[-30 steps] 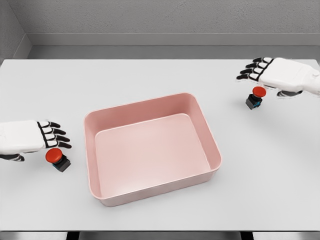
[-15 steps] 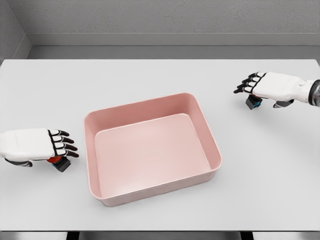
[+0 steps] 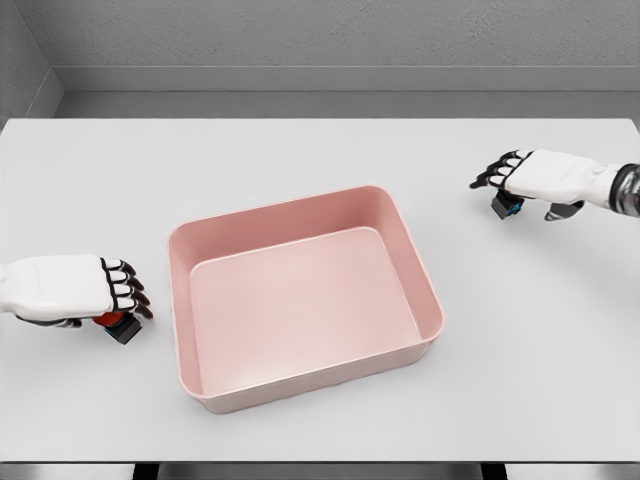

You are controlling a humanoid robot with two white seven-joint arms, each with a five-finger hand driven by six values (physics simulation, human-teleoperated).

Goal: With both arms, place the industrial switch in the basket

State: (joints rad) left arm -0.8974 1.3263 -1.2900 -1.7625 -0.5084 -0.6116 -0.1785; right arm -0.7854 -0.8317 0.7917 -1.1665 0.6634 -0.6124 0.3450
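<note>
Two switches mostly hidden, left hand cupped over one switch, right hand over other switch, grasp unclear, pink basket between

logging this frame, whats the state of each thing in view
basket: upright on the table, empty
left switch: on the table outside the basket, mostly covered by the left hand
right switch: on the table outside the basket, under the right hand

Simulated test bench: bare white table, plain grey walls.
</note>
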